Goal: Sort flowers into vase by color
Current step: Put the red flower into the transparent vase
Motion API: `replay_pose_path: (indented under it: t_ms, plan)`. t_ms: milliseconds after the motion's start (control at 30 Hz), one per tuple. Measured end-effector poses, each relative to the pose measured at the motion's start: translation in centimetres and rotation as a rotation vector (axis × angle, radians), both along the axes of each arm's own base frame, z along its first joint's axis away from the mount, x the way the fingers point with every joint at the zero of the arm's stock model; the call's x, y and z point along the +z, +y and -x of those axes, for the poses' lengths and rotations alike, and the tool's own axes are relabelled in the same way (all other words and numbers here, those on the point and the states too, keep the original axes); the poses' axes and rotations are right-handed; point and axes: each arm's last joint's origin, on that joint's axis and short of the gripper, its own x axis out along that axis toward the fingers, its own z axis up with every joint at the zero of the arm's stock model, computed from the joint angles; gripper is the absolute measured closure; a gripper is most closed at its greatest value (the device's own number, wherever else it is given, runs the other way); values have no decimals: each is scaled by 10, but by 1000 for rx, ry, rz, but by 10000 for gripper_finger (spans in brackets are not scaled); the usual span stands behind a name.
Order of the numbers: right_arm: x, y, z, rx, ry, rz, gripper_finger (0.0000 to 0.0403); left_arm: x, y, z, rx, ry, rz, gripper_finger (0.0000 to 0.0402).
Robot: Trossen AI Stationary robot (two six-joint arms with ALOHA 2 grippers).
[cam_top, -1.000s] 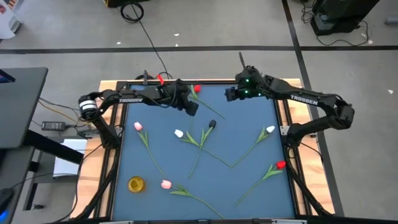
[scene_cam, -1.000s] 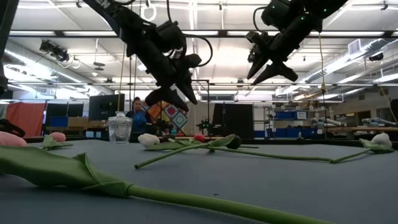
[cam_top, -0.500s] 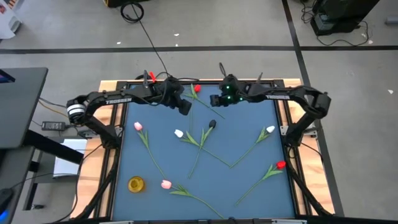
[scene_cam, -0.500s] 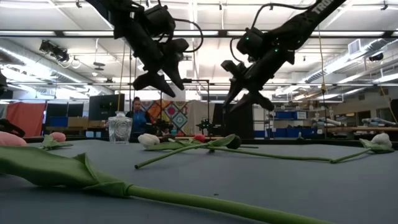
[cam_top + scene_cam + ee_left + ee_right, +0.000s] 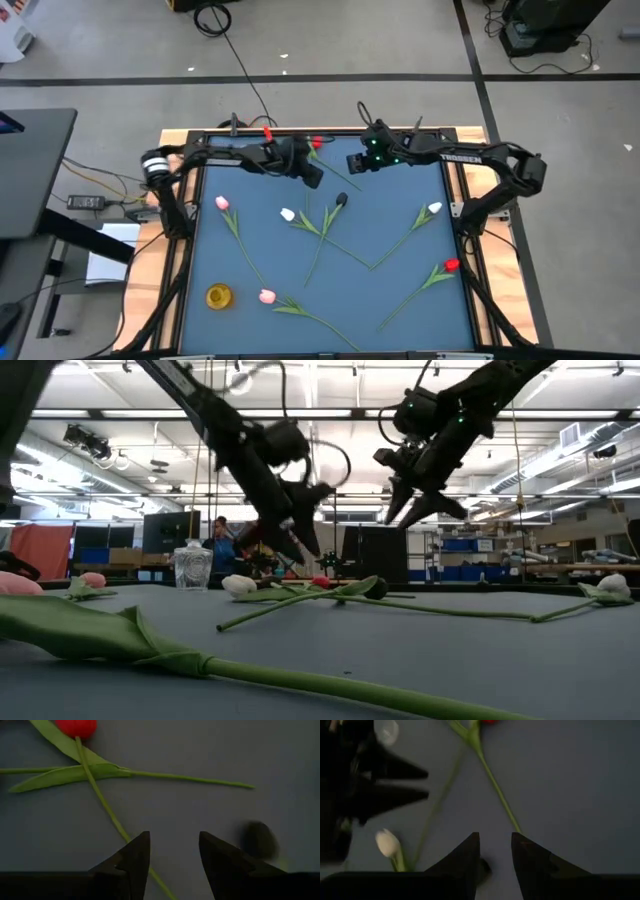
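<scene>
Since half a second ago my left gripper [image 5: 312,175] has dropped lower over the far end of the blue table [image 5: 400,290], and my right gripper [image 5: 353,164] has pulled back a little toward its own side and risen. Both hang above the mat, holding nothing; the left one's jaws stand apart with bare table between them, and the right one's jaws are also parted and empty. Under the left gripper lies the red tulip [image 5: 76,727], its stem running past the tips of the fingers [image 5: 134,854], with a dark tulip [image 5: 342,199] just beside. The other flowers lie scattered flat: a white one [image 5: 288,214] near the middle, another white [image 5: 435,209] and a red [image 5: 452,265] toward the right edge, two pink ones [image 5: 222,203] [image 5: 267,296] on the left. A glass vase [image 5: 193,567] stands at the far edge, I think empty, and a yellow object [image 5: 219,296] sits near the front left corner.
</scene>
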Motion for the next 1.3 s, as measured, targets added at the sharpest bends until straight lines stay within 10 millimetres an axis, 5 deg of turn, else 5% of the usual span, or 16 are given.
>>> replay_pose_path:
  t_ms: [167,433,600,967,1300]
  plan:
    - [3,3,13,24,76,-10,282,-27,7,-4,57,37,57,225]
    - [7,3,17,36,79,3,282,-26,5,-4,58,42,64,225]
    - [-10,-2,-3,61,36,0,282,-6,-4,8,49,72,112,225]
    - [-53,-22,-57,67,-245,6,282,73,-26,61,39,75,106,225]
    - [-79,-45,-115,61,-276,-42,290,99,-43,98,84,139,153,225]
